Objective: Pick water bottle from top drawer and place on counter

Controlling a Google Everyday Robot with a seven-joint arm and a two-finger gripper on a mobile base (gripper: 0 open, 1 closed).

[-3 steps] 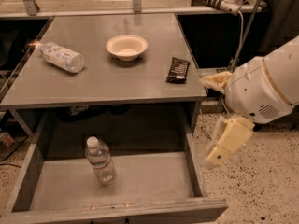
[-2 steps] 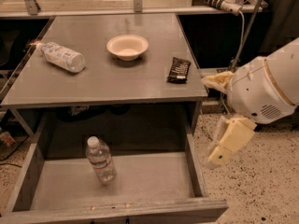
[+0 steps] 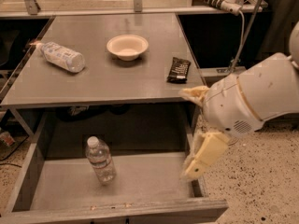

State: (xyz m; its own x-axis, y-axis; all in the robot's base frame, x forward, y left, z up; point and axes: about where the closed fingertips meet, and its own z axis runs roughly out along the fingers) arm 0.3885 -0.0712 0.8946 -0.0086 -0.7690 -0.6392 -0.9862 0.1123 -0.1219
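Water bottle (image 3: 100,160) stands in the top drawer (image 3: 149,178), well left of the gripper (image 3: 187,133), whose fingers are wide apart.

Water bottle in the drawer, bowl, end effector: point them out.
water bottle (image 3: 100,161), camera view, ribbed body.
bowl (image 3: 127,45), camera view, inside centre.
end effector (image 3: 200,158), camera view, cream lower part, at the right wall of the top drawer (image 3: 149,177).

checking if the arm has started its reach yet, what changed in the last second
The gripper has moved left and slightly down toward the top drawer, and now hangs at its right wall, well apart from the water bottle. The water bottle stands where it was in the drawer. The larger bottle, bowl and dark packet on the counter have not moved.
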